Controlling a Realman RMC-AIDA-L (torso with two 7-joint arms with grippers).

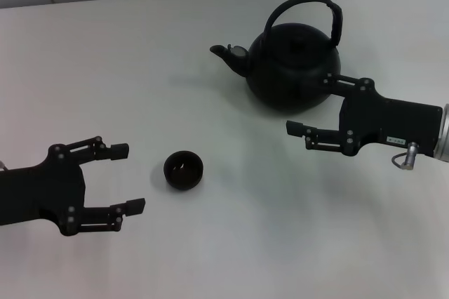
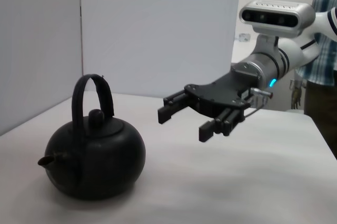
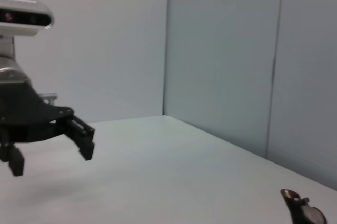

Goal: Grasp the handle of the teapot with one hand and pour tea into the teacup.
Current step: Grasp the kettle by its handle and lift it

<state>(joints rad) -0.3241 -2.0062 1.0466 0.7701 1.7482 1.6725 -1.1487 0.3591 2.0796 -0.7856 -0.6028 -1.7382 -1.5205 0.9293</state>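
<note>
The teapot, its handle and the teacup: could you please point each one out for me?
teapot [image 1: 291, 74], head view, on the round body.
handle [image 1: 300, 3], head view, on the top of the arch.
teacup [image 1: 184, 170], head view, on the bowl's middle.

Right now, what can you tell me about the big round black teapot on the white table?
The big round matte-black teapot stands upright on the white table, lid on with a small knob. Its short spout points toward the robot's left; the tall arched handle loops over the top. The open right gripper is close beside it, apparently not touching. Nothing holds it.
</note>
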